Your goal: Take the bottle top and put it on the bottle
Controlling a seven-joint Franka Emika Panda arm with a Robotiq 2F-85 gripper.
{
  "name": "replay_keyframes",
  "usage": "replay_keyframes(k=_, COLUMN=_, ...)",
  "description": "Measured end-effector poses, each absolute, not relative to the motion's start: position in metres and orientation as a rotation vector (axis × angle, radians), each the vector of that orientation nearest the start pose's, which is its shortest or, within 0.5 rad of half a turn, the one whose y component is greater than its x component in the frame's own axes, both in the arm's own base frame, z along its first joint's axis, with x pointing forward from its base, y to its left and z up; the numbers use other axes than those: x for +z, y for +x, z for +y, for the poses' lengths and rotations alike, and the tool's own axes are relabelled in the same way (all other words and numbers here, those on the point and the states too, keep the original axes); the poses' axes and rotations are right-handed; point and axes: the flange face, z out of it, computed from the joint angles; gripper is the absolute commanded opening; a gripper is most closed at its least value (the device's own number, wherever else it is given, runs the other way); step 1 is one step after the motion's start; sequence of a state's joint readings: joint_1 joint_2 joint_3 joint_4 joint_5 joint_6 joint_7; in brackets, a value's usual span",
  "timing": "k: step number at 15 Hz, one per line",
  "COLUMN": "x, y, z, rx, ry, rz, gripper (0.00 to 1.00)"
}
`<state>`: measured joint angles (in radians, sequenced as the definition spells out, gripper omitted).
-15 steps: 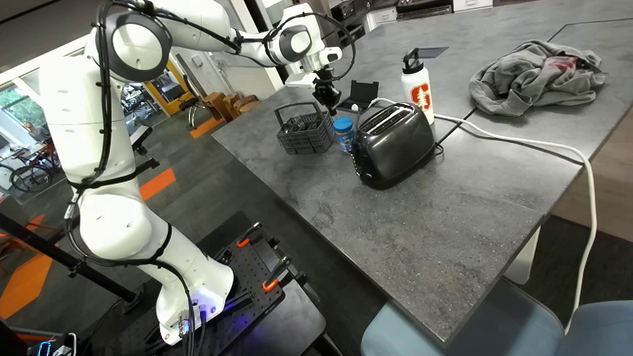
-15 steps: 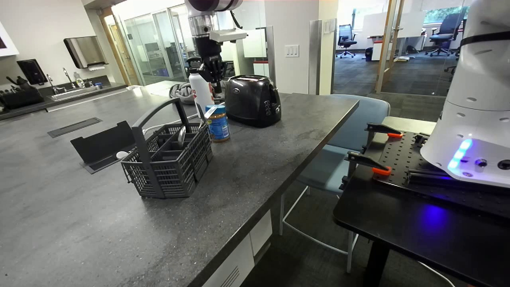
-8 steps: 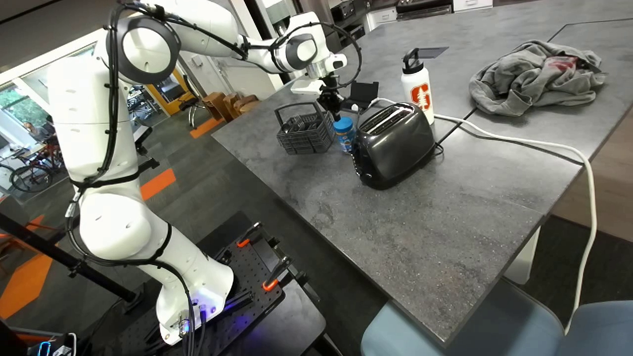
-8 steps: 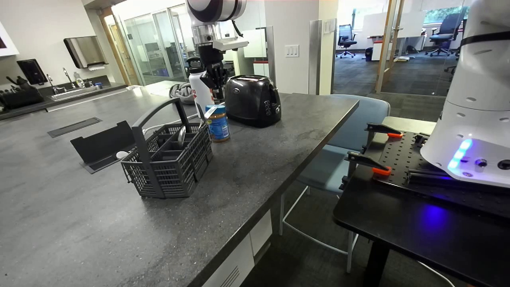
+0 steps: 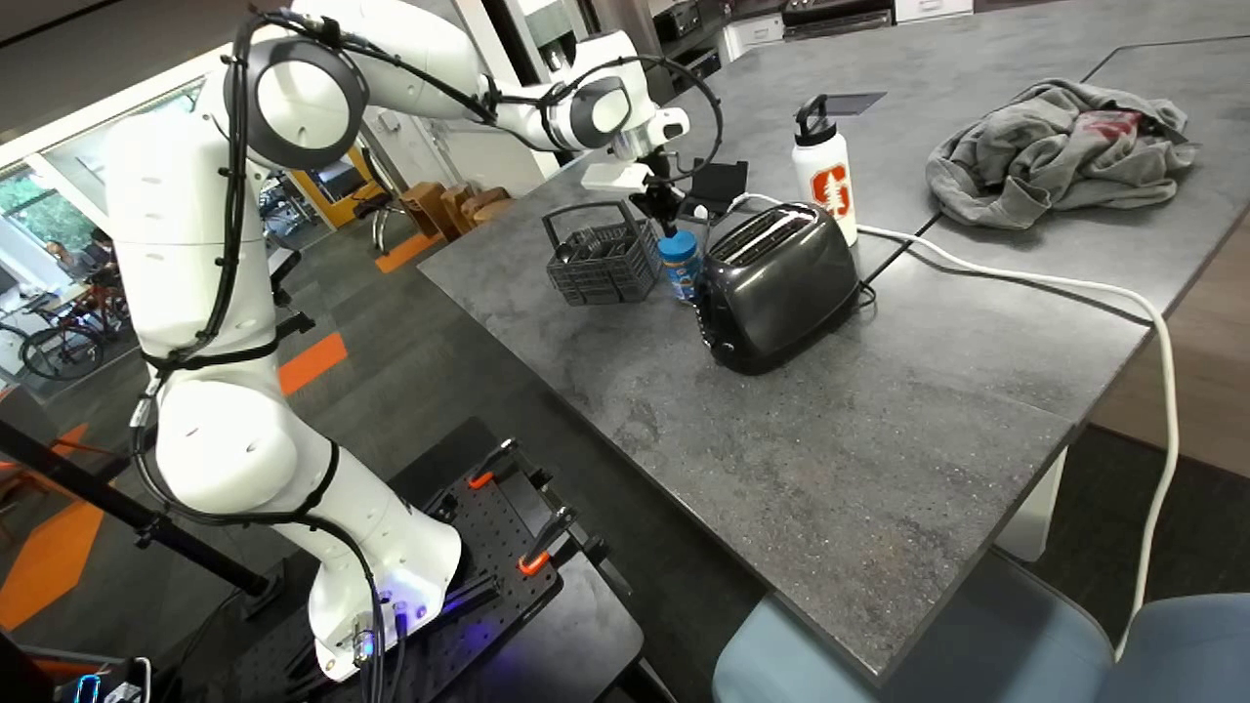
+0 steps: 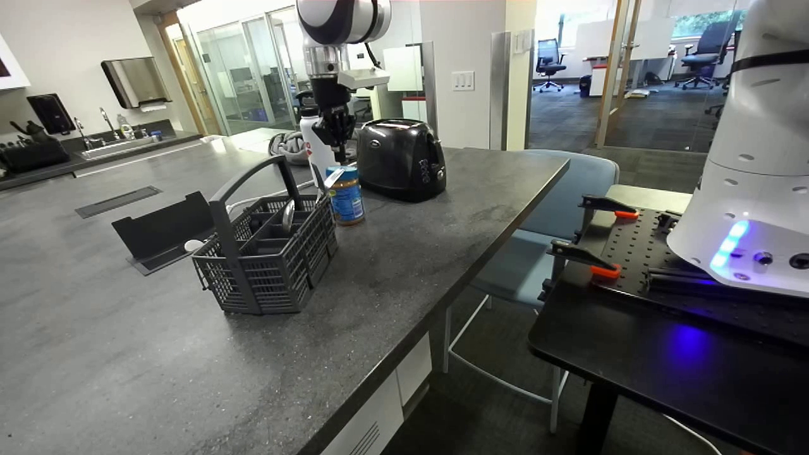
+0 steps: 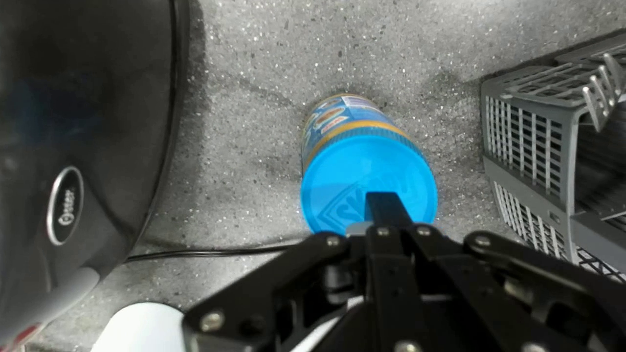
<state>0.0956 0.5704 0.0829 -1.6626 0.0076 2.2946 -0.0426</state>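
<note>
sitting flat on the short blue-labelled jar (image 6: 349,201), the round bright-blue plastic lid (image 7: 364,176) has not shifted; what has changed is the black two-fingered gripper (image 7: 385,204), lower than a second ago and, in both exterior views, at or just above the lid, contact unclear. its fingers look pressed together on nothing. with the lid seemingly on already, perhaps only a push down remains. the shiny black toaster (image 5: 781,283) and dark-grey plastic cutlery basket (image 6: 278,272) flank the jar.
</note>
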Motion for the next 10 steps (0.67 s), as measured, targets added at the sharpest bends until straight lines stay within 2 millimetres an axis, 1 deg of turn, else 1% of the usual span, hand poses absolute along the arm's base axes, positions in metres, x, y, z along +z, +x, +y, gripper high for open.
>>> replay_keyframes(k=5, x=0.279, y=0.679, z=0.118, rx=-0.096, ry=-3.041, rz=-0.339, gripper=0.00)
replay_keyframes(k=10, x=0.270, y=0.678, z=0.118, rx=-0.077, ry=-3.040, rz=-0.340, gripper=0.00)
